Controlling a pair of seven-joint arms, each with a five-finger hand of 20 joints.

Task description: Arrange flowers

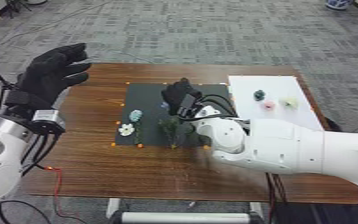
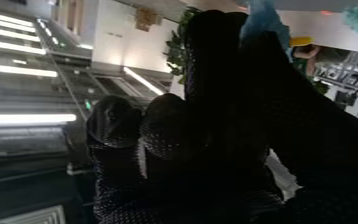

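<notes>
blue, white flowers [image 1: 126, 130] on black mat [image 1: 146, 95]; green, pink, yellow blooms [image 1: 268, 105] on white sheet [image 1: 291, 86]

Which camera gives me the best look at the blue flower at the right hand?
The right wrist view: the blue flower appears large there, between the thumb and fingers of the right hand. In the head view it is a small bluish patch beside that hand, too small for detail.

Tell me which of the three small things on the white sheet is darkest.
The dark green one, leftmost; the pink one and the pale yellow one are lighter.
</notes>
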